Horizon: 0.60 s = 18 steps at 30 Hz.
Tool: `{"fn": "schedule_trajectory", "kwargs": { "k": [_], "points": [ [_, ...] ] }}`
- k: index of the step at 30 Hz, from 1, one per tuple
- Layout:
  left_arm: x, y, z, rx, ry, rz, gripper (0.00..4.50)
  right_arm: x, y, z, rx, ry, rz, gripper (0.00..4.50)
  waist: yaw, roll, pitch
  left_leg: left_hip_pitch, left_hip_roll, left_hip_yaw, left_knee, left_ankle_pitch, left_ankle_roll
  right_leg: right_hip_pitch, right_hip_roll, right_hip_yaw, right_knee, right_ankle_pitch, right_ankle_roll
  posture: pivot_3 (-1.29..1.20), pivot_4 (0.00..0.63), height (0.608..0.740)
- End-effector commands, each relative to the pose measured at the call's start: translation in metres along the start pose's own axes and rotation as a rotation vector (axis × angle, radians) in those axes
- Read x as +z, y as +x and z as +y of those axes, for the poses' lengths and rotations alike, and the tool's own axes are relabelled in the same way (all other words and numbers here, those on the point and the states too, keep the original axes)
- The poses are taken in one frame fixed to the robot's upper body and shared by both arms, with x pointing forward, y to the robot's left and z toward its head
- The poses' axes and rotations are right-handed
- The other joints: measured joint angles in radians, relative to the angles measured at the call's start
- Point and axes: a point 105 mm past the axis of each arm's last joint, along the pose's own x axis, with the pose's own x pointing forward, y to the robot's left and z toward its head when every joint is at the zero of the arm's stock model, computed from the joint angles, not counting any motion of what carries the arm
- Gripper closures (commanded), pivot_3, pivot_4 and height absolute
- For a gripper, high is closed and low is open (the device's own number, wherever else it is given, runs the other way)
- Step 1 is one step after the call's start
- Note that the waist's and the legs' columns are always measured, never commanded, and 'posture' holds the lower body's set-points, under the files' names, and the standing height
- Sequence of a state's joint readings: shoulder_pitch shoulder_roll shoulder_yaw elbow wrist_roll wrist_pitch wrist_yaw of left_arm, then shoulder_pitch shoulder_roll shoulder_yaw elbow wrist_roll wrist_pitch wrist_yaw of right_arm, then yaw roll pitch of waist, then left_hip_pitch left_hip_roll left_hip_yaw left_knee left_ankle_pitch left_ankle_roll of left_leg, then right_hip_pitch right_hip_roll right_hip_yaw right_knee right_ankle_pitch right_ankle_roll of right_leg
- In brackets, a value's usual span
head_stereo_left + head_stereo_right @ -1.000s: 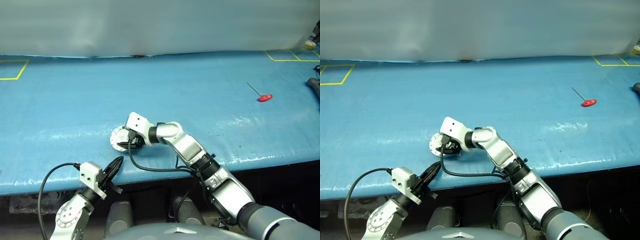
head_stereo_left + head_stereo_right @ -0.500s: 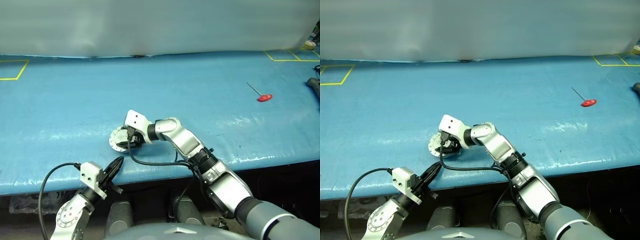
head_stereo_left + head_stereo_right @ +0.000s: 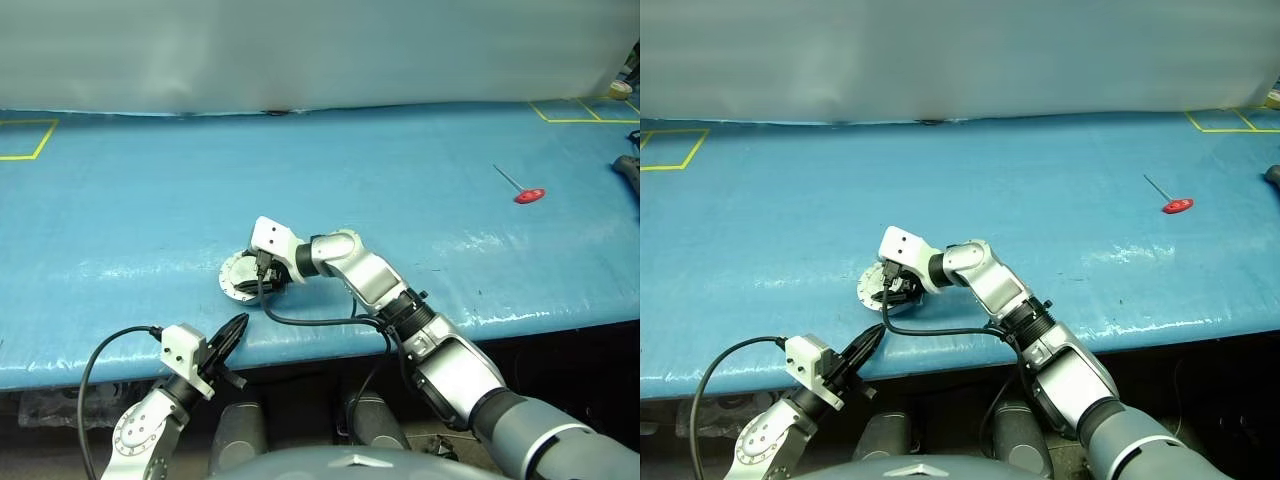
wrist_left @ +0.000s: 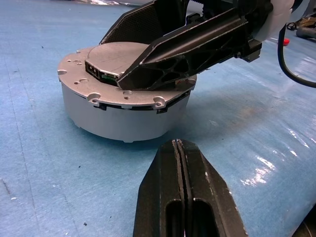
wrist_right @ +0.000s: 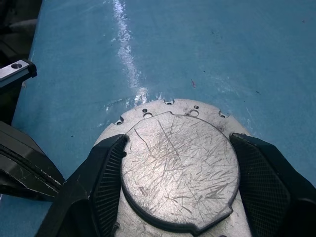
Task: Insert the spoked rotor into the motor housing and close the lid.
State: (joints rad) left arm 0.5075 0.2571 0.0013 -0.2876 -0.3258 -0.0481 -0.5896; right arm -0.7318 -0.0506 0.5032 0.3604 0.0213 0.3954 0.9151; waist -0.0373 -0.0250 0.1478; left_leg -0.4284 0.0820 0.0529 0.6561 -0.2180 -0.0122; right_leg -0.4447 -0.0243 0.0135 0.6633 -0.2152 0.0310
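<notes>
The motor housing (image 4: 126, 106) sits on the blue table (image 3: 420, 190) near its front edge, lid (image 5: 180, 168) shut flat on top. My right gripper (image 5: 180, 170) straddles the lid — jaws wide. My left gripper (image 4: 181, 190) rests just beside it, fingers pressed together, empty.

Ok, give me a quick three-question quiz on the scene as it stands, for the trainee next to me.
1. True or false: the lid lies flat, closed on the housing.
2. The right gripper has its fingers:
A. on either side of the lid's raised centre
B. pressed together beside the housing
C. lifted well clear of the housing
3. Are the fingers of the left gripper open or shut?

Key: 1 true; 2 A; 3 shut, and apart from the housing.
</notes>
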Motion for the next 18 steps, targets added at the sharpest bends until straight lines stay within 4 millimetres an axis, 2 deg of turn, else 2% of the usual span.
{"fn": "schedule_trajectory", "kwargs": {
  "k": [1,18],
  "points": [
    [0.0035,0.0001,-0.0019,-0.009,-0.002,-0.018,4.5,0.0194,-0.005,-0.0069,-0.01,-0.053,-0.073,1.46,0.0,0.0,0.0,0.0,0.0,0.0,0.0,0.0,0.0,0.0,0.0,0.0,0.0,0.0,0.0,0.0,0.15,0.74],
    [0.0048,0.0007,-0.0039,-0.011,-0.005,-0.019,4.5,0.0125,-0.0053,-0.0082,0.017,-0.062,-0.067,1.46,0.0,0.0,0.0,0.0,0.0,0.0,0.0,0.0,0.0,0.0,0.0,0.0,0.0,0.0,0.0,0.0,0.15,0.74]
  ]
}}
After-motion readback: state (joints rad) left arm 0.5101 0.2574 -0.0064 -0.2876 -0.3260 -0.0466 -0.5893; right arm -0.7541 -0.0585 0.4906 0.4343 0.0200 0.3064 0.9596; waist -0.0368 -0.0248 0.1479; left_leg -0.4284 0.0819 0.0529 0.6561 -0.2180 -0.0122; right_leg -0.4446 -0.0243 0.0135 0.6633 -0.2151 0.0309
